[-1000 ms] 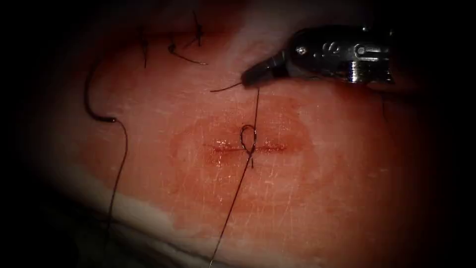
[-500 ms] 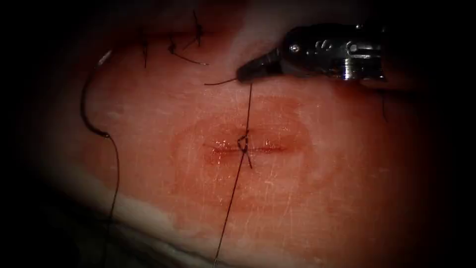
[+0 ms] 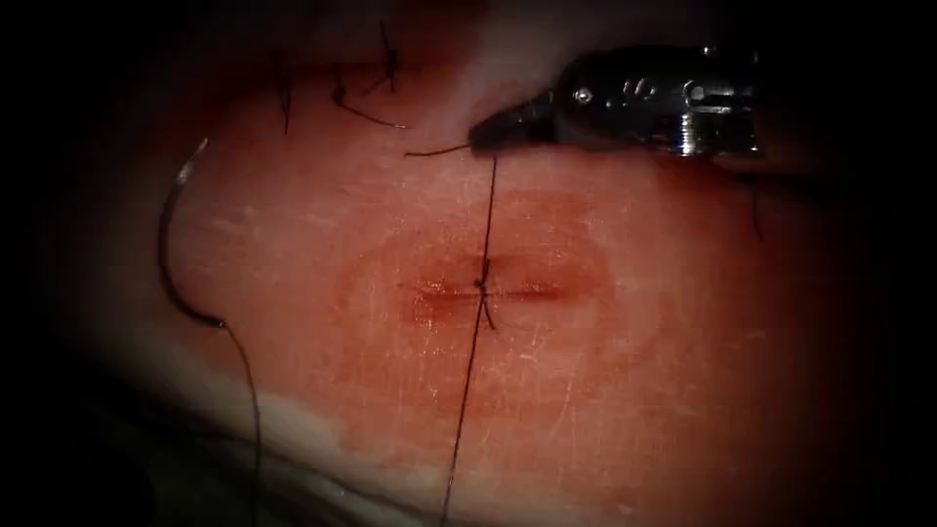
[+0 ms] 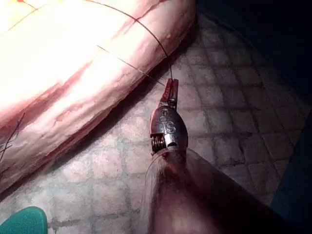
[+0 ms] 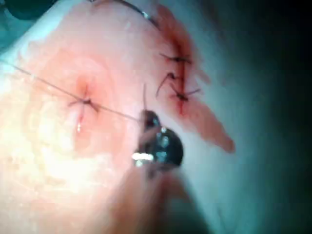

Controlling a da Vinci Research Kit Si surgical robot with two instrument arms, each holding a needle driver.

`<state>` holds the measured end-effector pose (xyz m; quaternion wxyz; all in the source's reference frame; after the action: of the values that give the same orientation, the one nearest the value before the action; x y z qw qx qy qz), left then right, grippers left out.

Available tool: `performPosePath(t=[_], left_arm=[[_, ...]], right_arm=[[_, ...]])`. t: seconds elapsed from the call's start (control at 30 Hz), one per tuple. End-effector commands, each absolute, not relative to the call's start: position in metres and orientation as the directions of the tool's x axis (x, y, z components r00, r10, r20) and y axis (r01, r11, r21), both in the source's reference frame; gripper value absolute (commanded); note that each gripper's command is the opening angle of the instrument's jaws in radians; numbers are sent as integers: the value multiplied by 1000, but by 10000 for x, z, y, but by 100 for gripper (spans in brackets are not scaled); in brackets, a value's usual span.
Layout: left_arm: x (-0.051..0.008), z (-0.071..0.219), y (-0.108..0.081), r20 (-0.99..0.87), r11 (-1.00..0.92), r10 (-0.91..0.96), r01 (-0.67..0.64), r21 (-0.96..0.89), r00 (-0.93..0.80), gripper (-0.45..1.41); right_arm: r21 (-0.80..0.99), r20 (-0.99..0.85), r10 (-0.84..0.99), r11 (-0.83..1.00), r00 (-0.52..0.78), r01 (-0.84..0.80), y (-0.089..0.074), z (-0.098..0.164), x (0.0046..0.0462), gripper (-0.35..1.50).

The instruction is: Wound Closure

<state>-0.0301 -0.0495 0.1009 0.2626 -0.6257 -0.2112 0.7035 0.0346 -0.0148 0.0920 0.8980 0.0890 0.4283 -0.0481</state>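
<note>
The cut (image 3: 535, 291) runs across the tissue (image 3: 644, 381) with a small tight knot (image 3: 483, 286) at its middle. My right tool (image 3: 485, 137) is above the cut, its jaws shut on the thread (image 3: 491, 215) that rises taut from the knot; a short tail sticks out leftwards. The other strand runs down off the tissue's front edge to my left tool (image 4: 170, 89), whose jaws are shut on it over the pad. The curved needle (image 3: 163, 244) lies free on the tissue, left of the cut, held by neither tool, trailing thread.
Earlier stitches with cut ends of thread (image 3: 366, 93) sit at the tissue's far side, also seen as dark stitches (image 5: 178, 92) close to my right tool (image 5: 147, 117). Red fluid (image 3: 410, 312) stains around the cut. A gridded pad (image 4: 234, 126) lies beside the tissue.
The open loop at the cut has drawn down into a tight knot. My right tool shifted slightly up and left with its strand. The needle slid towards the front on the left.
</note>
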Motion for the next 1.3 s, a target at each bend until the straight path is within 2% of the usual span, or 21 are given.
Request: performPosePath(t=[0.03, 0.37, 0.6, 0.73, 0.8, 0.83, 0.87, 0.9, 0.93, 1.0, 1.03, 1.13, 1.27, 1.3], left_arm=[[-307, 1013, -507, -766, -770, 638, -98, -630, -80, -45], [-308, 1024, -518, -758, -764, 645, -89, -639, -94, -45], [-305, 1002, -488, -744, -749, 663, -99, -656, -86, -45], [-301, 990, -467, -759, -762, 646, -105, -638, -82, -45], [-298, 977, -442, -772, -774, 631, -114, -623, -74, -45], [-297, 970, -427, -779, -780, 624, -118, -614, -68, -45], [-296, 966, -416, -785, -785, 617, -124, -607, -63, -45], [-294, 959, -400, -791, -790, 609, -129, -599, -55, -45], [-294, 959, -400, -791, -790, 609, -129, -599, -55, -45], [-290, 947, -373, -804, -800, 594, -137, -584, -43, -45], [-289, 942, -364, -809, -805, 586, -140, -576, -40, -45], [-287, 935, -350, -816, -811, 577, -140, -567, -39, -45], [-280, 917, -312, -834, -827, 551, -152, -542, -25, -45], [-277, 909, -289, -840, -832, 542, -157, -532, -24, -45]], right_arm=[[110, -777, -16, 981, 630, 160, -146, 926, 352, -35], [90, -764, -25, 985, 645, 145, -144, 928, 347, -35], [140, -782, 2, 975, 624, 172, -157, 921, 348, -35], [201, -781, 76, 971, 620, 133, -163, 916, 347, -35], [277, -771, 180, 959, 611, 66, -171, 915, 348, -35], [296, -777, 212, 954, 592, 46, -174, 913, 349, -11], [301, -785, 238, 954, 572, 15, -176, 911, 349, 21], [326, -787, 291, 945, 544, -33, -179, 907, 348, 76], [326, -787, 291, 945, 544, -33, -179, 907, 348, 76], [320, -796, 322, 943, 513, -96, -181, 902, 343, 120], [319, -795, 335, 940, 505, -120, -182, 900, 339, 128], [325, -789, 357, 933, 499, -154, -183, 897, 332, 132], [327, -780, 399, 917, 482, -229, -186, 886, 299, 137], [340, -785, 420, 906, 456, -252, -193, 881, 278, 137]])
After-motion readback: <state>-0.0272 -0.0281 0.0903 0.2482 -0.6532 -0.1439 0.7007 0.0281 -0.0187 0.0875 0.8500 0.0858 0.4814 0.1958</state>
